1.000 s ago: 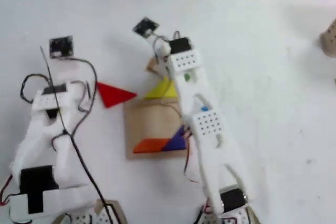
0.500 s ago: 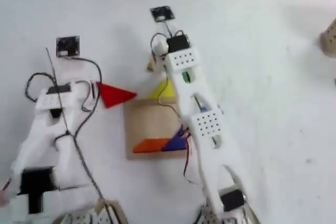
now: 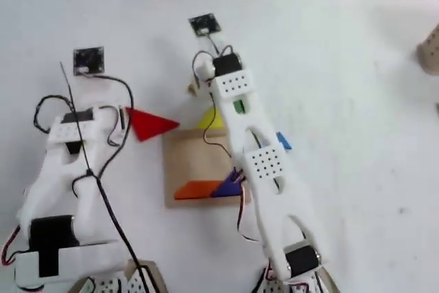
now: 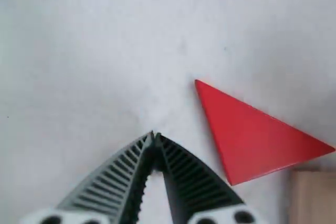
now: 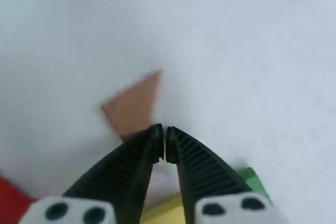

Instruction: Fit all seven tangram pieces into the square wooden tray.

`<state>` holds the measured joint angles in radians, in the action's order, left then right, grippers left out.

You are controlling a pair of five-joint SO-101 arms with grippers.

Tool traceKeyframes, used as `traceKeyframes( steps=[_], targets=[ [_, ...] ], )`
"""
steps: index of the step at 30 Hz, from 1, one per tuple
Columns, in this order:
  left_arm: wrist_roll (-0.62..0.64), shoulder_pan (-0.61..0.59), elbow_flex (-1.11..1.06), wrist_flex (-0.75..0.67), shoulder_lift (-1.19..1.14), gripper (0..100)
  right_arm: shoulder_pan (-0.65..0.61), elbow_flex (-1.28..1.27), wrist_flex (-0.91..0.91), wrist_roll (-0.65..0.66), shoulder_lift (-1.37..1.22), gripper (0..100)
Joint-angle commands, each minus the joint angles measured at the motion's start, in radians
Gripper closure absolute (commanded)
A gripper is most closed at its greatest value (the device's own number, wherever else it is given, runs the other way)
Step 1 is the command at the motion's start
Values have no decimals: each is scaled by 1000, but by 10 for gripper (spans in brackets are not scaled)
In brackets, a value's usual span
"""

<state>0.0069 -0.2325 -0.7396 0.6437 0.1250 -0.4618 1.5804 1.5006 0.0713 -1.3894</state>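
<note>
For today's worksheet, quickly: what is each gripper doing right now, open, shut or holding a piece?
Left gripper: shut, holding nothing, beside the red triangle.
Right gripper: shut, holding nothing, tips by the tan triangle.

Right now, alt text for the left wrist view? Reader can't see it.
The left gripper, jaws shut on nothing, sits over the white table beside a flat red triangle, not touching it. A corner of the wooden tray shows just past the triangle.
</note>
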Motion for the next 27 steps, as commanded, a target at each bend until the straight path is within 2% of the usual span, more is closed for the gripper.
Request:
traceKeyframes(
  steps=[1, 4, 7, 10, 16, 22, 25, 27],
  targets=[
    [-9, -4, 9, -15, 47, 980, -147, 86, 53, 34, -10, 980],
    [-9, -12, 9, -20, 47, 980, -226, 91, 67, 84, -13, 980],
    [-9, -12, 9, -20, 47, 980, -239, 89, 102, 117, 12, 980],
    [-8, -13, 9, -20, 50, 980, -179, 91, 151, 114, 77, 980],
    [-3, -41, 18, -25, 51, 980, -96, 86, 208, -12, 286, 980],
    [-3, -45, 11, -49, 51, 980, -150, 86, 96, -20, 251, 980],
    [-3, -45, 11, -49, 51, 980, -137, 89, 1, -14, 177, 980],
    [-3, -45, 11, -49, 51, 980, -108, 89, -64, 48, 130, 980]
  ],
)
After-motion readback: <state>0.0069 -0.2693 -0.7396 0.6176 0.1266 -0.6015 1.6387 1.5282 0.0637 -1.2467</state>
